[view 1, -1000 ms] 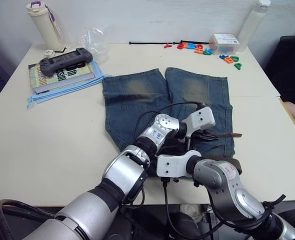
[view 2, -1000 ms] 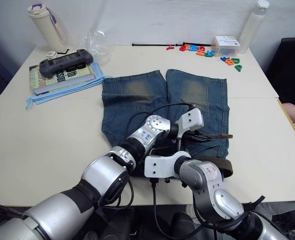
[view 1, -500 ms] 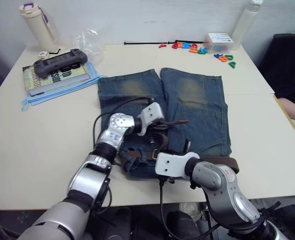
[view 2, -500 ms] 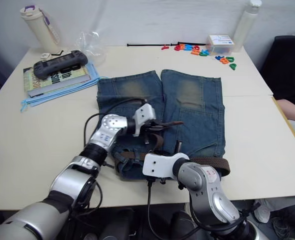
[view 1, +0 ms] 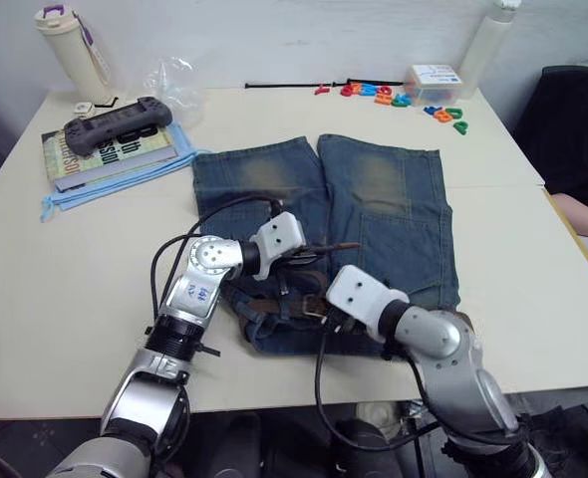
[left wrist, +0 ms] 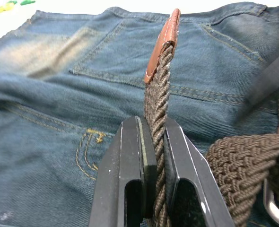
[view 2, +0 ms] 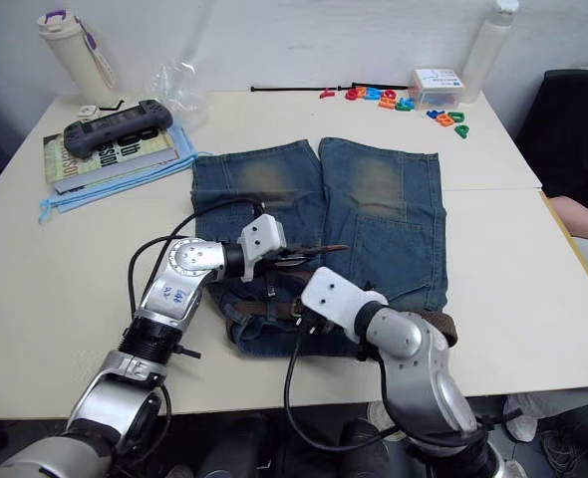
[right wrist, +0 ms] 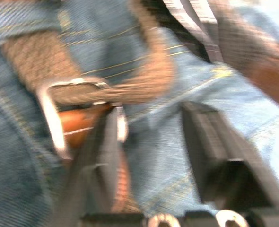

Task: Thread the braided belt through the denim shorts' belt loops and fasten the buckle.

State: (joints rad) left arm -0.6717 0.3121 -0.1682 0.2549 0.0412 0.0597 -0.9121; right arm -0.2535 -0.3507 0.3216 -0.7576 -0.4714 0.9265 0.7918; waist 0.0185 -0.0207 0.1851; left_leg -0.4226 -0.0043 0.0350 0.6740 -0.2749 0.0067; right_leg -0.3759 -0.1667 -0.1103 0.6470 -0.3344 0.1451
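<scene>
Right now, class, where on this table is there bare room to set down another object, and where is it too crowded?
Bare tabletop lies between the book and the near edge, left of the shorts. More lies right of the shorts toward the table's right edge. The far strip is crowded: bottle, controller, coloured letters, small box. The shorts' waistband, with the belt and both grippers, is busiest.

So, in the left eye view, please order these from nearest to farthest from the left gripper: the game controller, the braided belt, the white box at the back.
1. The braided belt: clamped in the left gripper, over the denim shorts.
2. The game controller: on the books, far left of the table.
3. The white box: at the back right, beside the coloured letters.
</scene>
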